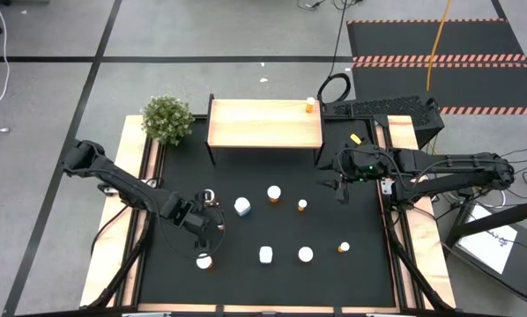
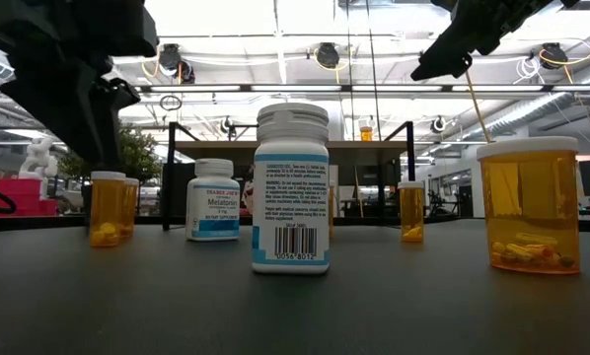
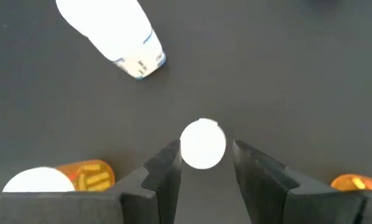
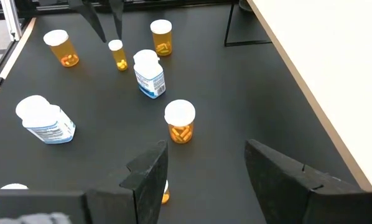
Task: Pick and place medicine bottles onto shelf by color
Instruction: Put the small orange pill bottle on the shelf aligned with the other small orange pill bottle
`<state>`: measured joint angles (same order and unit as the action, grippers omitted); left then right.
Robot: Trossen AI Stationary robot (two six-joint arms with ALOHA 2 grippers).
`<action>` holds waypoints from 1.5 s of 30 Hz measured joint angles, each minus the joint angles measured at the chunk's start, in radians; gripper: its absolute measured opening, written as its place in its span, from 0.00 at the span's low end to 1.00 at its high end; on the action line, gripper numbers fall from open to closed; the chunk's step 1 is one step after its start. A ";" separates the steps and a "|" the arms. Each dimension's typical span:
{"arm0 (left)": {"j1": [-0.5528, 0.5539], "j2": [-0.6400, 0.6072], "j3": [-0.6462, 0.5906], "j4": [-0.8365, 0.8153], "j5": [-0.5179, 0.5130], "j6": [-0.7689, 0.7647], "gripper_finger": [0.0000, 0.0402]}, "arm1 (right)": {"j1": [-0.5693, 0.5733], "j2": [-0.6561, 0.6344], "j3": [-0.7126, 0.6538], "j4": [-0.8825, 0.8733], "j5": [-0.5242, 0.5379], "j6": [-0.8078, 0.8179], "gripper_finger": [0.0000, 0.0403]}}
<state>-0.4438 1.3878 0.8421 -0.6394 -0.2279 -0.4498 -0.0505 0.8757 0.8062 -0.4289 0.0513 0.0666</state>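
White-capped tiny orange bottle (image 3: 203,144) stands near the black tabletop's (image 1: 369,273) left edge, between the left hand's (image 3: 203,171) parted fingers; closing squarely below the cap should hold it; right hand (image 4: 206,180) waits apart beside the shelf (image 1: 265,123).

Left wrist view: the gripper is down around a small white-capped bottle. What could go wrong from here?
1. The left gripper straddles the tiny bottle, but its fingers show gaps on both sides; lifting now could leave the bottle behind.
2. An orange bottle stands close beside the gripper, so a sideways move could tip it.
3. The shelf is across the table, past the white bottle, which a low carry might clip.
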 joint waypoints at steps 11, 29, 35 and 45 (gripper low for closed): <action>0.060 0.002 0.000 0.011 -0.002 0.022 0.64 | 0.000 0.000 0.000 0.006 0.000 -0.002 0.52; 0.069 0.099 -0.004 0.050 0.060 0.086 0.59 | 0.000 0.000 0.000 0.005 0.000 -0.007 0.52; 0.069 0.101 -0.004 0.056 0.061 0.089 0.46 | 0.000 0.000 0.000 0.005 0.000 -0.007 0.52; 0.069 0.101 -0.004 0.056 0.071 0.090 0.29 | 0.000 0.000 0.000 0.005 0.000 -0.007 0.52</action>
<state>-0.3744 1.4887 0.8383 -0.5831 -0.1565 -0.3603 -0.0505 0.8753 0.8061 -0.4236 0.0513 0.0593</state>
